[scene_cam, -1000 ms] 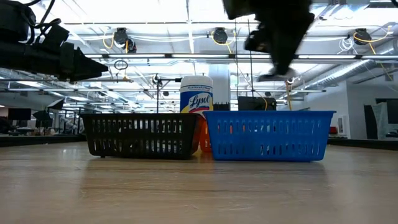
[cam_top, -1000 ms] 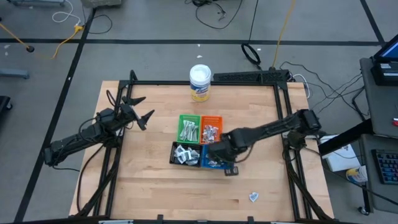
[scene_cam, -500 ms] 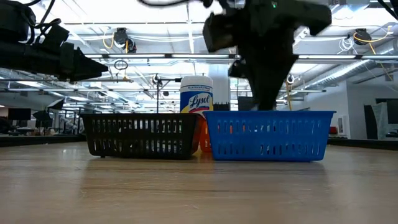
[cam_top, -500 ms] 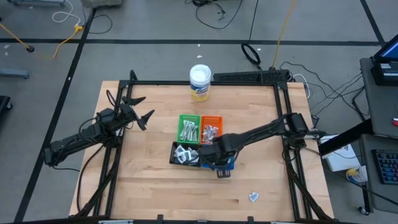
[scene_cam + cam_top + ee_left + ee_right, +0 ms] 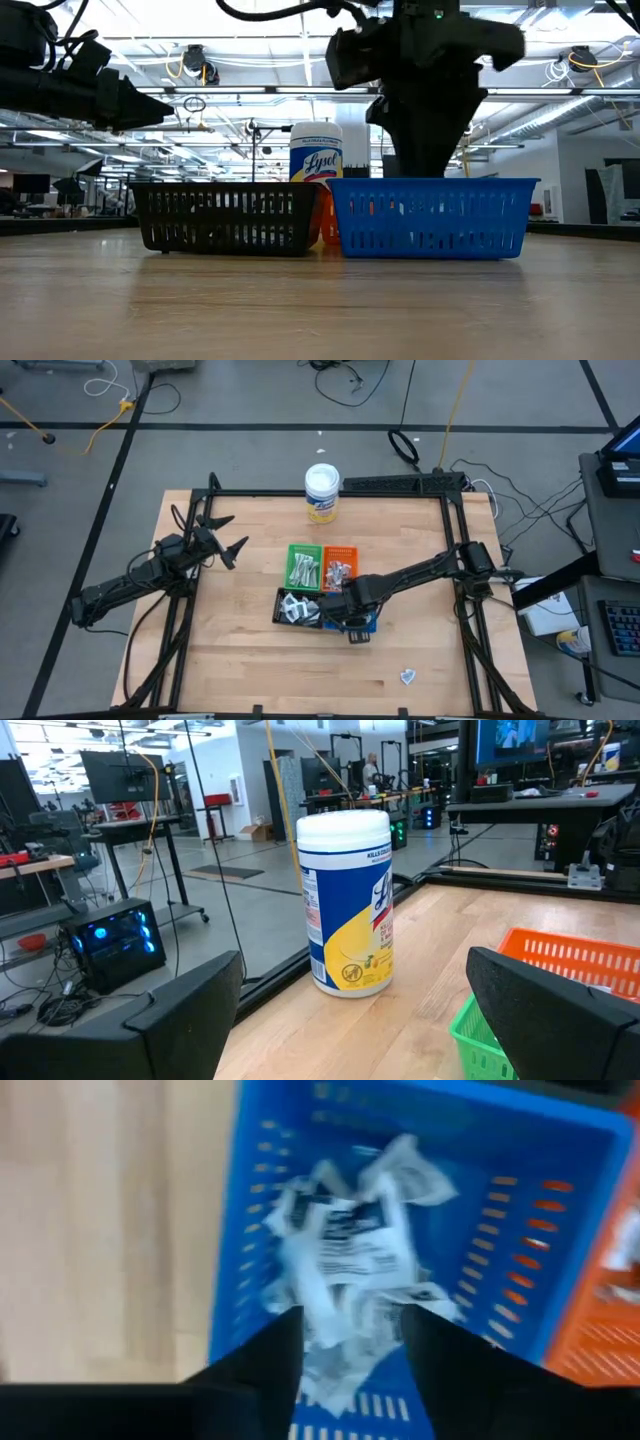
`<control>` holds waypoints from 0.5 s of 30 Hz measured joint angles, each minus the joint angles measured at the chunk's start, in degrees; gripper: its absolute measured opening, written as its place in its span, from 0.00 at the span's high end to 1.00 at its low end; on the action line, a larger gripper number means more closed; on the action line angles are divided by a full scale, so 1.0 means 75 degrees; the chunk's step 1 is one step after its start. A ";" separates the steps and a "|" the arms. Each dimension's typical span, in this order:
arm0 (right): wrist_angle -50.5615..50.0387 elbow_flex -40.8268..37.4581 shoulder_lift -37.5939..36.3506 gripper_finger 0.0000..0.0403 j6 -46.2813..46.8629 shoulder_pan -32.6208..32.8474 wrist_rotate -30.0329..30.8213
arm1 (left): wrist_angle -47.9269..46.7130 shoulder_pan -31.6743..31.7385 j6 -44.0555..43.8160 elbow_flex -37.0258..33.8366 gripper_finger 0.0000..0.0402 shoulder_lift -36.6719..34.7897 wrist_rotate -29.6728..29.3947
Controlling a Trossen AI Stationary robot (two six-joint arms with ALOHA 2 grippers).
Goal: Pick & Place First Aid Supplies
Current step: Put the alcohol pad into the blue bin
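Packets lie heaped in the blue tray at frame centre; the right hand hangs over them, fingers parted, gripping nothing. Left hand waits wide open at mid-left above the bench.

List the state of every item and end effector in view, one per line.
Left end effector: open, empty, waiting above the table's left side.
Right end effector: over the blue tray, fingers apart.
Packets: piled loose in the blue tray.
Stray packet: lying on the table.
Tub: upright, lid on.
Green tray: holds strips.
Orange tray: holds packets.
Black tray: holds packets.
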 joint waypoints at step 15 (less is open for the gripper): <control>-0.1485 0.0000 -0.0303 0.52 0.7733 -0.0047 0.0294 | 0.0000 0.0000 0.0000 0.0000 0.02 0.0000 -0.0001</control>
